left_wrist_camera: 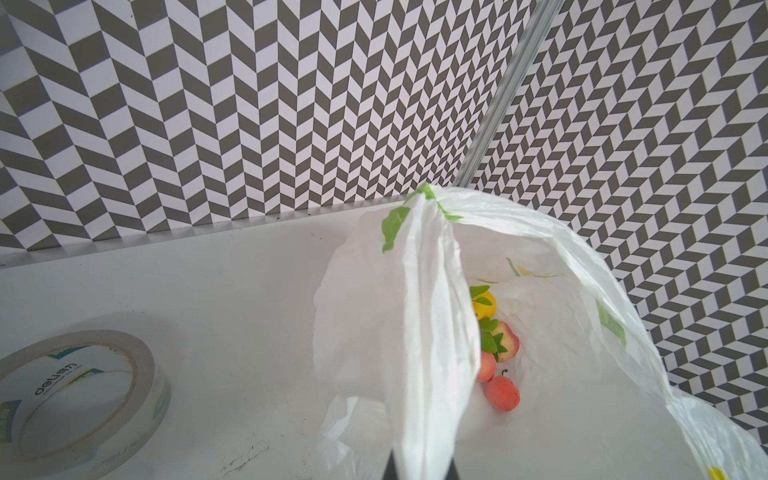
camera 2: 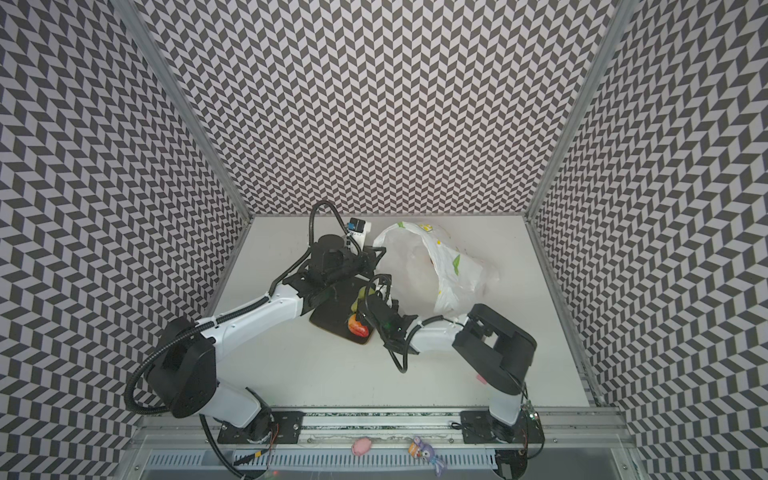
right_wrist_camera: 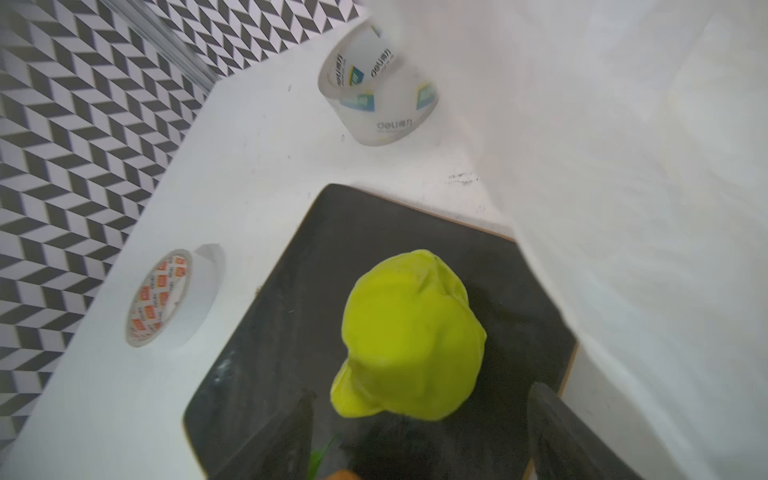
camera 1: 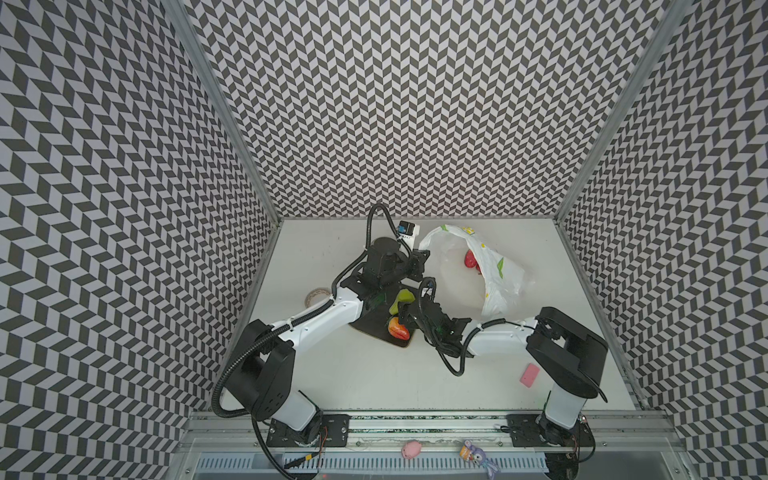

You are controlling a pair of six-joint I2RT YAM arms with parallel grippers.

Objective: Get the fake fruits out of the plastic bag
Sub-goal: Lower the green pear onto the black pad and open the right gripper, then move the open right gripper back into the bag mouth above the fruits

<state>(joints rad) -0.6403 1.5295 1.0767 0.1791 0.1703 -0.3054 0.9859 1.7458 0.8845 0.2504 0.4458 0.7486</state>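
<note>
1. The left fingers (left_wrist_camera: 390, 471) were clenched on a bunched fold of the plastic bag (left_wrist_camera: 540, 232), holding its rim up off the white surface (left_wrist_camera: 228, 291).
2. Beyond those fingers the bag gaped open. Several fake fruits lay close together on its floor, partly hidden behind the pinched fold: a yellow lemon (left_wrist_camera: 484, 305) with green leaves, a red-blushed apple (left_wrist_camera: 509, 340) and a pinkish peach (left_wrist_camera: 503, 392).
3. In a top view a red strawberry (camera 1: 470, 259) showed inside the bag's mouth, past the left fingers. The rest of the bag sagged onto the surface farther on, its green leaf print facing up.
4. The right fingers (right_wrist_camera: 557, 432) were released and spread wide, grasping nothing.
5. A green pear (right_wrist_camera: 411, 336) lay just ahead of the right fingers, in line with the gap between them. It was out of the bag and rested on a black board (right_wrist_camera: 374, 232).
6. In both top views an orange-red fruit (camera 1: 398, 328) sat on the same board, just beside the right fingers and also clear of the bag.
7. Farther ahead of the right fingers, off the board, a clear tape roll (right_wrist_camera: 378, 91) sat on the surface. A white tape roll (right_wrist_camera: 166, 299) sat well apart from it, to one side of the board.
</note>
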